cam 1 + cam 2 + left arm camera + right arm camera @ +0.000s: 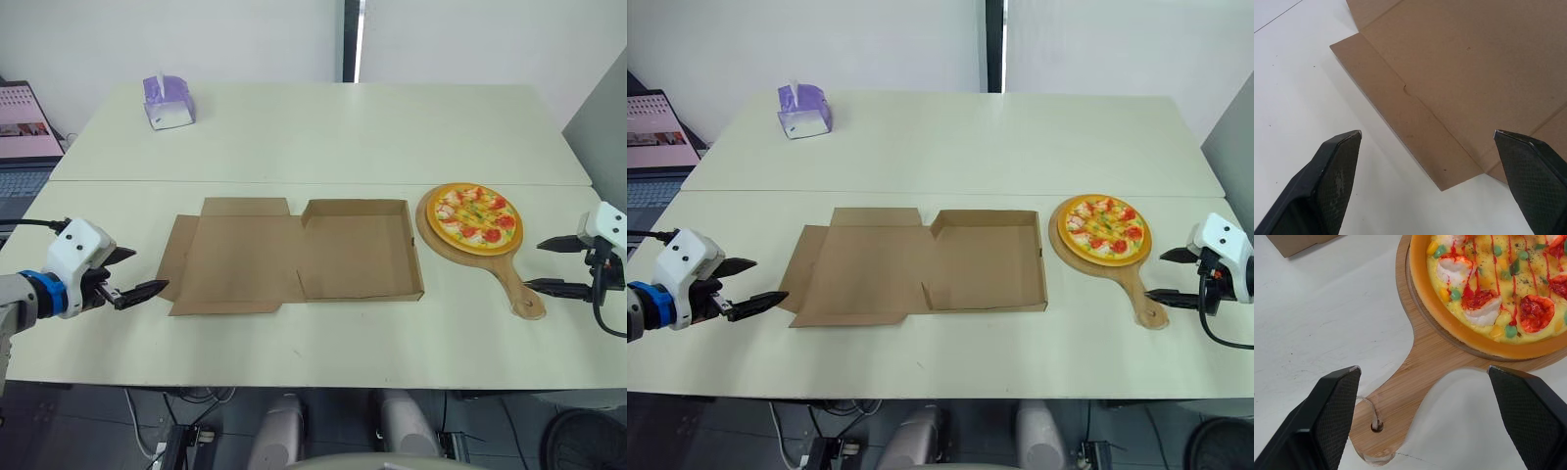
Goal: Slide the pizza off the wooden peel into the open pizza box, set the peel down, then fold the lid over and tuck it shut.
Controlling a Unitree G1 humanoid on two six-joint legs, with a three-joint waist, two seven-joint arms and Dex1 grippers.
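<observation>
Nothing done yet. Pizza [475,217] sat on the peel [514,279] on the counter [294,137], just right of the open box [358,250], lid flat. Right jaws open, flanking the peel handle, not gripping. Left jaws open near the lid edge. Slide, set-down, fold and tuck all remained.

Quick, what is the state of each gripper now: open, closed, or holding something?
Left gripper: open, holding nothing, beside the box lid.
Right gripper: open, holding nothing, at the peel handle.
</observation>
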